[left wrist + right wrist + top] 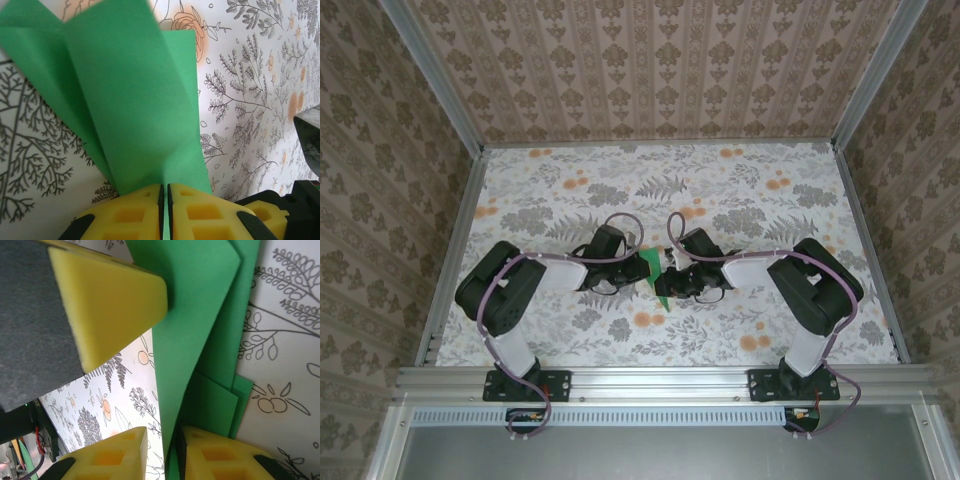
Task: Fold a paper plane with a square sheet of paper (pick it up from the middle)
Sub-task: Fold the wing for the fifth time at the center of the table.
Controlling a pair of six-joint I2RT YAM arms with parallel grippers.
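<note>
The bright green sheet of paper is folded into a narrow, layered shape whose point faces the near edge. It is held on the table between the two arms at the table's middle. My left gripper is shut on it; in the left wrist view its yellow pads pinch the paper at a crease. My right gripper stands slightly open around the paper. The sheet lies against the right-hand pad, and a gap shows beside the left-hand one. The left gripper's yellow finger presses the paper from above.
A floral-print cover spreads over the table. Patterned walls stand on three sides, behind metal frame posts. A metal rail runs along the near edge by the arm bases. A dark part of the right arm sits close to the left gripper.
</note>
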